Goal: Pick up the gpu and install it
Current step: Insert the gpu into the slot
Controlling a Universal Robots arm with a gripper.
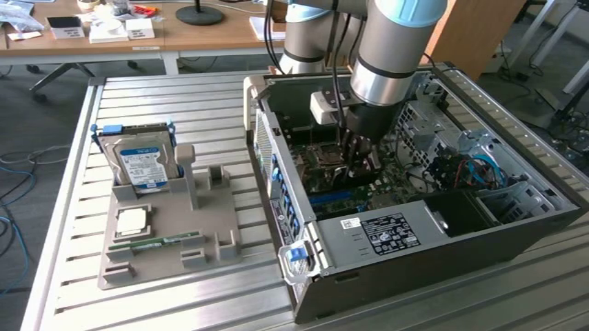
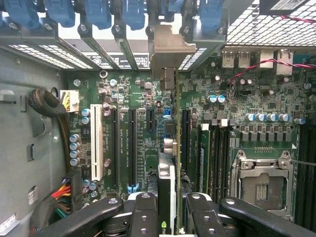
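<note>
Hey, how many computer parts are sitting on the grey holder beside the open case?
3: a hard drive standing at the far end of the holder, a square processor chip lying flat mid-holder, and a green memory stick just nearer. None seems hidden.

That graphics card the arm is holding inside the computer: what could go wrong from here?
1. The gpu is held edge-on between the gripper fingers above the motherboard. If it is not lined up with a slot, pressing could strain the card or the board.
2. Its silver bracket sits close to the rear slot openings; it could catch on the case frame there.
3. Capacitors and the memory sticks stand close beside the card and could get knocked.
</note>
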